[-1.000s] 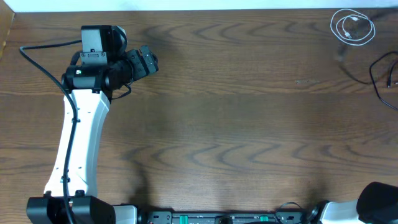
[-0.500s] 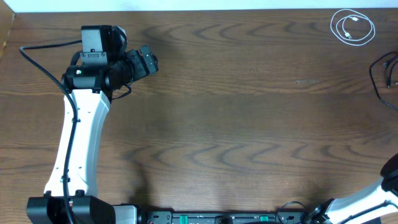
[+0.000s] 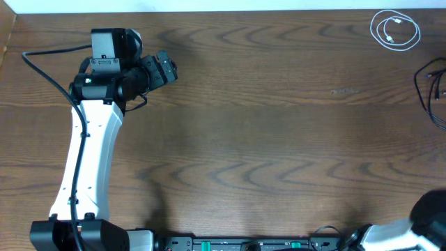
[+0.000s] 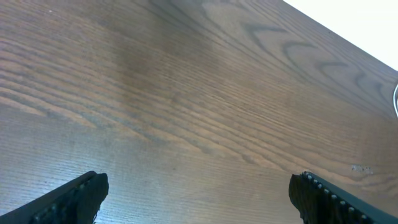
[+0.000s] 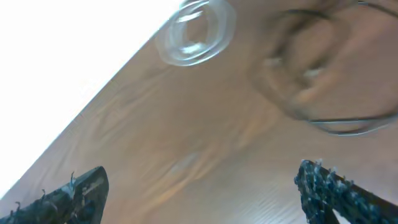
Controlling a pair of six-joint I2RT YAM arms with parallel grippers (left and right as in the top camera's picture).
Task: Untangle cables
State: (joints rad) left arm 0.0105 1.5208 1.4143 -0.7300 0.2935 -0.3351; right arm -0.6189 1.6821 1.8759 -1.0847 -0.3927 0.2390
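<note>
Our left jaws are standing wide apart, gripping nothing, hanging over the bare desk (image 4: 199, 93). Our right jaws are spreading just as wide and empty, though that view is blurring. The white cable (image 3: 395, 31) is lying coiled at the desk's far right corner. The black cable (image 3: 432, 89) is trailing loose near it along the right edge, not touching it. Both are lying well apart from our left arm (image 3: 87, 160).
</note>
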